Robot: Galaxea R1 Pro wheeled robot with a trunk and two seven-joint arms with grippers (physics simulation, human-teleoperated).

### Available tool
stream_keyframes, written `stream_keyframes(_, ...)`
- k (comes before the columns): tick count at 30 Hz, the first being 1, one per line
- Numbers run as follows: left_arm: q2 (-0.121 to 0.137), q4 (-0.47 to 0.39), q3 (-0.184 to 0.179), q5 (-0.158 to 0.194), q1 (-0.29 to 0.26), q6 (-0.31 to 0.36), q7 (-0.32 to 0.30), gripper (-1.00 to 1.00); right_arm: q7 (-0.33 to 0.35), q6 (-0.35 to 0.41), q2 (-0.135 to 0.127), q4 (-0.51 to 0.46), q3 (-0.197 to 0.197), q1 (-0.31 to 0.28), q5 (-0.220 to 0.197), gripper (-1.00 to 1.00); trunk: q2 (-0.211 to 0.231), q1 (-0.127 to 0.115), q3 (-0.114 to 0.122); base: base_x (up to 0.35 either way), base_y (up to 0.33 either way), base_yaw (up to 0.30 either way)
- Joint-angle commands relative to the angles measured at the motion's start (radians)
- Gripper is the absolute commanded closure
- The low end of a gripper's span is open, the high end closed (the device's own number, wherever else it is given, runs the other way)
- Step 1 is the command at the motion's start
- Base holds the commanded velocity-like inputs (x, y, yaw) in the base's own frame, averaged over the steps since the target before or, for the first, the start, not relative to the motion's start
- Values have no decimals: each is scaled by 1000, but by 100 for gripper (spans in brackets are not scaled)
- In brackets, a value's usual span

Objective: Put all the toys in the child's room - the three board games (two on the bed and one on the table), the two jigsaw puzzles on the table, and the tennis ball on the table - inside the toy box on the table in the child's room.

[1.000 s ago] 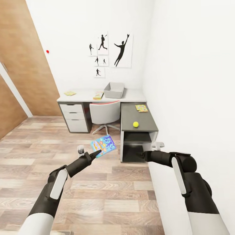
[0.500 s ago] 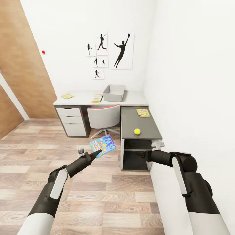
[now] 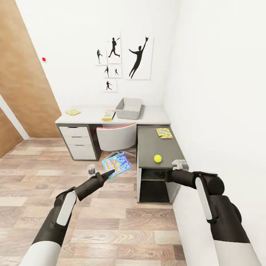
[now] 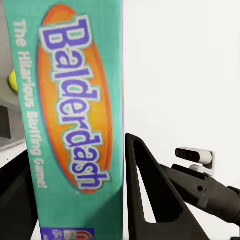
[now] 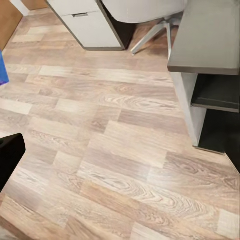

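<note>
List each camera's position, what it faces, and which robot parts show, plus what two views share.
Head view: high, facing the table and toy box; both arms show.
Left wrist view: by the left gripper, jaws shut on the board game.
Right wrist view: on the right arm, facing the floor.
Shared: the board game, head and left wrist views.

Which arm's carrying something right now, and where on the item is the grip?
The left gripper holds the blue "Balderdash" board game, clamped at the box's lower edge, one finger on each face. Whether the right gripper is open or shut cannot be told.
</note>
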Motion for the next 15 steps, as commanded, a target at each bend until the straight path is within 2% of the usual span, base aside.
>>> stream_keyframes(1,-1,0,3,5,-1,8,-3,100,-1,6,0,-1,-1,-1,-5,-100,-2,1,-2,333,-25,0)
stream_keyframes(10,-1,0,3,5,0,8,-3,100,-1,6,-2,-2,-2,-1,-5,-100,-2,1,-2,333,-55,8)
stream_keyframes(15,-1,0,3,5,2,8,-2,100,0,6,-2,-2,-2,-2,-5,-100,-2,1,-2,222,-45,156)
